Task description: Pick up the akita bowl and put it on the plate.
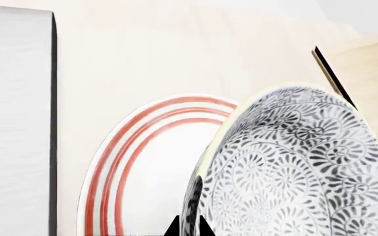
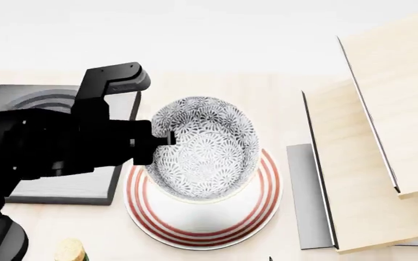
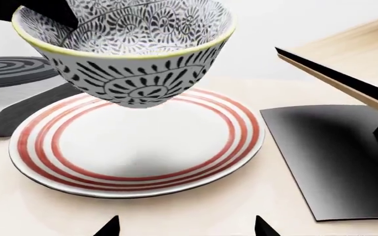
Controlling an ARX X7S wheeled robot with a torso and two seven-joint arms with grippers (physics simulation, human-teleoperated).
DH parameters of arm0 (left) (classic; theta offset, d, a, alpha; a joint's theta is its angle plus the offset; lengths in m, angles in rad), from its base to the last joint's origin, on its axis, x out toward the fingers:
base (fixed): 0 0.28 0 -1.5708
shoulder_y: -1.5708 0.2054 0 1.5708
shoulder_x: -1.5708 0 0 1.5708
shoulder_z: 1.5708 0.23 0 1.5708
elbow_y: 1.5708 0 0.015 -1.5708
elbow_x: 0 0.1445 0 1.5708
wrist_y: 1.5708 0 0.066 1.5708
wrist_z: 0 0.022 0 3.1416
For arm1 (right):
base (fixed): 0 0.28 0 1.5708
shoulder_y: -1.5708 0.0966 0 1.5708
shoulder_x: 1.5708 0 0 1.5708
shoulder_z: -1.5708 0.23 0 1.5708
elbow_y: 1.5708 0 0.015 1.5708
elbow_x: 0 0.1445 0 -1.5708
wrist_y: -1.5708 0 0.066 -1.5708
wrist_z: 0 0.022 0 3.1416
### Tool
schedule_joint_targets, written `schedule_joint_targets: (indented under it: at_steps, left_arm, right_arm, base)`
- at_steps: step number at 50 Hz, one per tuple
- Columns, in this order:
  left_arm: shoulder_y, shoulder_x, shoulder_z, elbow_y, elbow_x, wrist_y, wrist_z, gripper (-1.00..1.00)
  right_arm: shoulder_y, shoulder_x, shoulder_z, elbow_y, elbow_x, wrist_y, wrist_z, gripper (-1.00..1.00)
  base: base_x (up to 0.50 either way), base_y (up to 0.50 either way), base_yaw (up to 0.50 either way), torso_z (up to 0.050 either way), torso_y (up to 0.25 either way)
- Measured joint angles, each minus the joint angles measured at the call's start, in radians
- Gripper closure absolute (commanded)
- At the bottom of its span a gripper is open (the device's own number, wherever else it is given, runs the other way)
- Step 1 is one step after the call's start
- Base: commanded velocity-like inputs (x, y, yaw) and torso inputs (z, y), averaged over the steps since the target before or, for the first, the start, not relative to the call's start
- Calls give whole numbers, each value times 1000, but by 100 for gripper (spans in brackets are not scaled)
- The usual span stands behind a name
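Note:
The akita bowl [image 2: 205,147], white with a dense grey-black floral pattern, hangs tilted in the air just above the plate [image 2: 267,179]. My left gripper [image 2: 167,138] is shut on the bowl's left rim. In the left wrist view the rim runs between the two black fingertips of the left gripper [image 1: 189,227], with the bowl [image 1: 294,162] to one side and the red-ringed plate [image 1: 149,167] behind. The right wrist view shows the bowl [image 3: 130,49] clear of the plate [image 3: 136,147], with a gap under its foot. My right gripper [image 3: 185,228] is open and empty, near the plate's front edge.
A dark grey square stove burner [image 2: 49,103] with raised rings sits left of the plate, under my left arm. Light wooden panels [image 2: 383,109] rise at the right, over a dark grey slab [image 2: 303,190]. A cork-topped object [image 2: 69,250] pokes in at the front left.

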Motion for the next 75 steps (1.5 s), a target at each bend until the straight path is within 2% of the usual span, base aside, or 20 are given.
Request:
schedule_joint_targets:
  at_steps: [20, 47, 75]
  left_arm:
    - [49, 0, -130, 0, 71, 13, -31, 100]
    - [107, 0, -211, 0, 59, 26, -69, 100]
    - [130, 0, -51, 0, -110, 67, -95, 100]
  right_arm:
    - [5, -2, -5, 13, 4, -14, -2, -100]
    - [9, -2, -13, 22, 7, -22, 1, -100]
    - [14, -3, -20, 36, 14, -36, 0, -100]
  base:
    - [0, 0, 0, 0, 0]
    - [0, 0, 0, 0, 0]
    - [0, 0, 0, 0, 0]
